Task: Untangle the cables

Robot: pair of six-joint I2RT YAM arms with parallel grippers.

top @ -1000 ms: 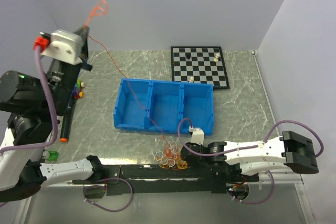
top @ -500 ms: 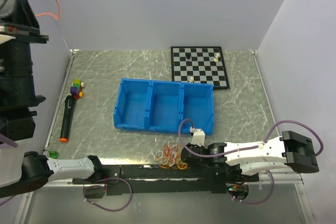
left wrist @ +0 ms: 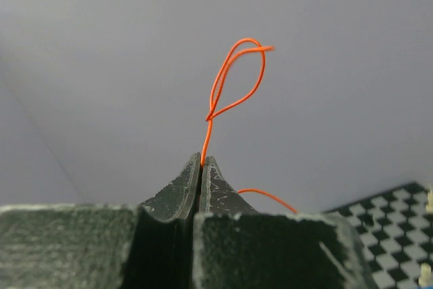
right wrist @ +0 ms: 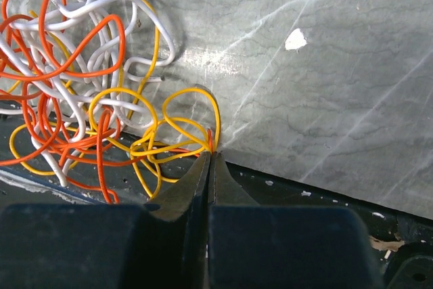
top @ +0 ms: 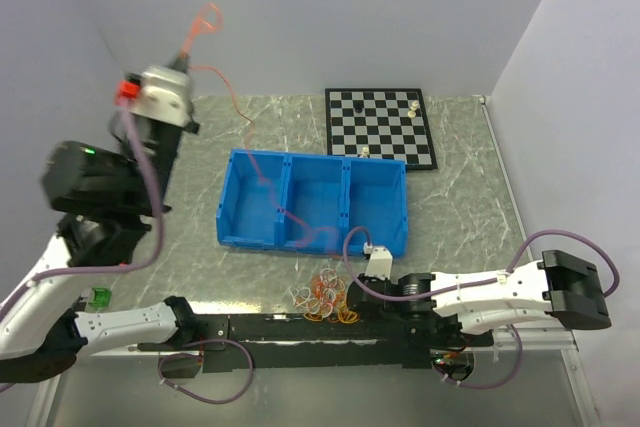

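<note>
The cables (top: 325, 293) are a small clump of orange, yellow and white wires at the table's near edge, in front of the blue bin (top: 312, 203). They fill the upper left of the right wrist view (right wrist: 81, 86). My right gripper (top: 348, 297) is shut (right wrist: 211, 153) on yellow and orange strands at the clump's right edge. My left gripper (top: 186, 49) is raised high at the back left and shut (left wrist: 201, 160) on one orange wire (left wrist: 237, 76), whose looped end stands above the fingertips. That wire (top: 262, 179) trails down across the bin, free of the clump.
A chessboard (top: 380, 127) with a few pieces lies behind the bin. A small green object (top: 98, 297) sits at the near left. A black rail (top: 300, 328) runs along the near edge under the clump. Grey walls close in the back and sides.
My left arm swung out to the far left close to the camera, then back to the upper left, still gripping the orange wire, which now curves slack over the bin. The right arm barely moved.
</note>
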